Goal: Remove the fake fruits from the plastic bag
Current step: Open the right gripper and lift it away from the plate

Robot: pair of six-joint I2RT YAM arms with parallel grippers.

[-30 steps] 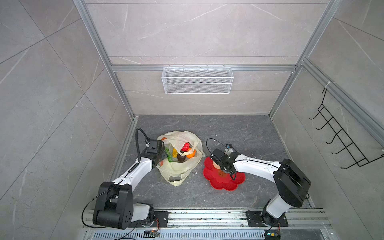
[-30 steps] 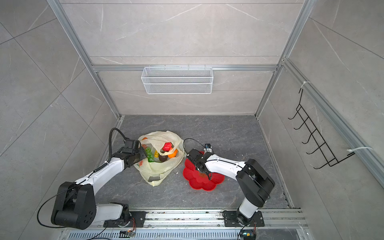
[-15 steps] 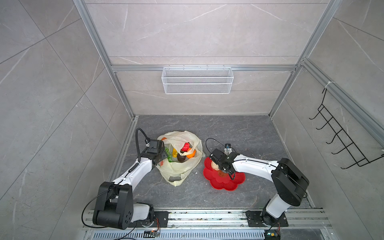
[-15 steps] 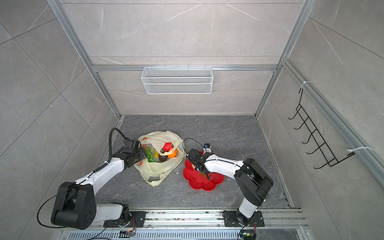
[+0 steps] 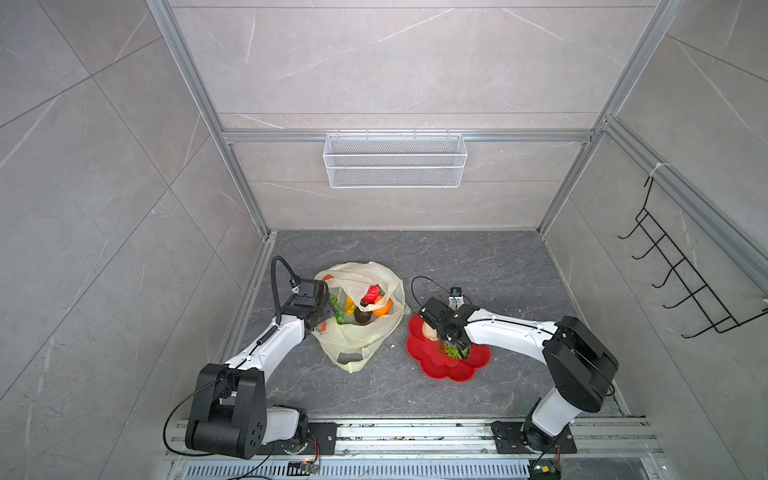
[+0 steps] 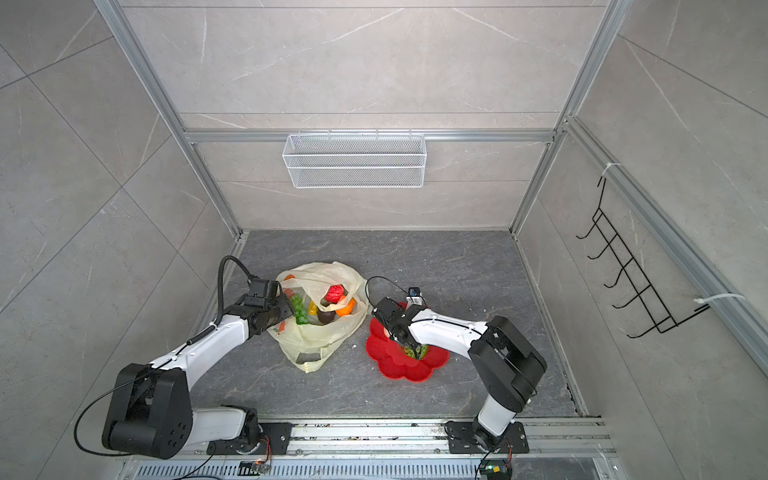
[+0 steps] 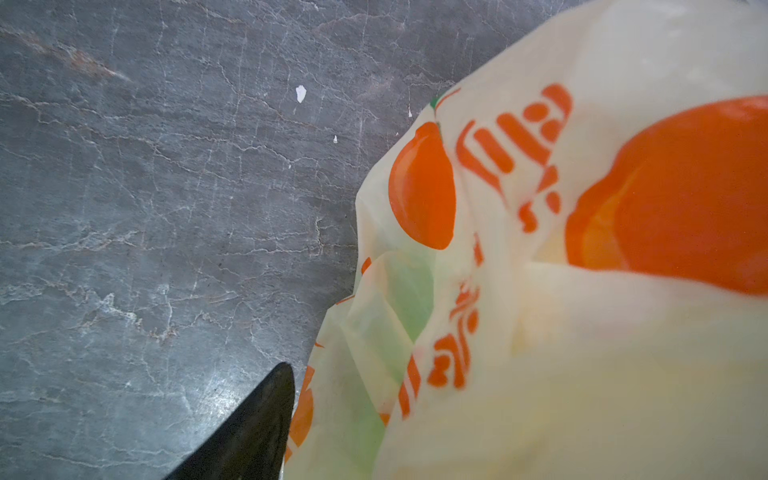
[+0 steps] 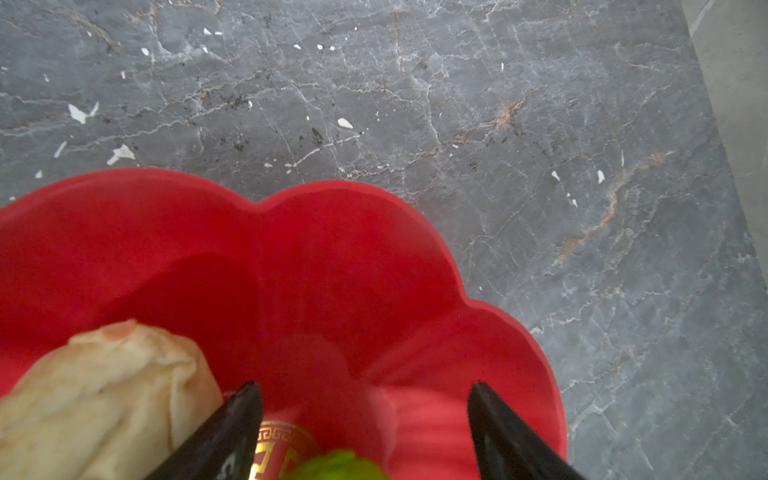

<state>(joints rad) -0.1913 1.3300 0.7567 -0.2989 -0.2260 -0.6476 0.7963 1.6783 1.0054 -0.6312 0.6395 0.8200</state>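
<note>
Two fruits out: the green bumpy fruit (image 8: pixel 338 465) and the cream fruit (image 8: pixel 104 395) lie in the red dish (image 8: pixel 332 249), clear of the plastic bag (image 5: pixel 357 336).
Just changed: my right gripper (image 8: pixel 365 386) has spread its jaws. They stand wide over the dish, and the green bumpy fruit sits loose between them with a gap on each side. I read it as dropped, with nothing held.
Meaning: one more piece delivered. I judge the right arm free to lift and go back for the next.
Left in bag: red bumpy fruit (image 5: pixel 371 294), orange (image 5: pixel 383 307), dark brown fruit (image 5: pixel 362 316), yellow banana (image 5: pixel 350 305) and green grapes (image 5: pixel 336 305), all showing through the open mouth.
Bag position: slumped on the grey floor (image 5: pixel 478 270), just beside the dish.
Left gripper (image 5: pixel 326 309): at the bag's rim. Its wrist view shows one finger outside the film and the other hidden, so I cannot tell how wide the jaws are or whether they pinch plastic.
Against a second ago: the right jaws are wider, over the same dish. The left arm and the bag look unmoved, with the same fruits on show.
</note>
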